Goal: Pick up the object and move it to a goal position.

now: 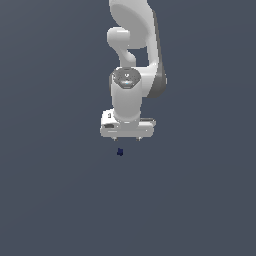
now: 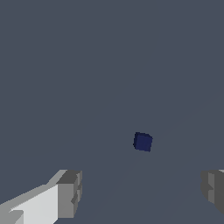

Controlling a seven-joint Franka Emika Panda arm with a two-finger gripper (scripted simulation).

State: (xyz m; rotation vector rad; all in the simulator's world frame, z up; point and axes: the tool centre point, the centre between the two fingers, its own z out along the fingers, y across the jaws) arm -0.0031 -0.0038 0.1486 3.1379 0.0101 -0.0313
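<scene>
**End effector open above the cube**

From my console, the exterior view shows the white arm point(image 1: 134, 60) reaching down the middle of the frame, with the end effector point(image 1: 127, 138) just above the tiny navy cube point(image 1: 120, 152). The cube sits slightly left of centre on the grey tabletop point(image 1: 50, 200), apart from the fingertips. In the wrist view I see the fingers point(image 2: 70, 192) spread wide, holding nothing, with the cube point(image 2: 143, 142) lying free on the surface beyond them.
</scene>
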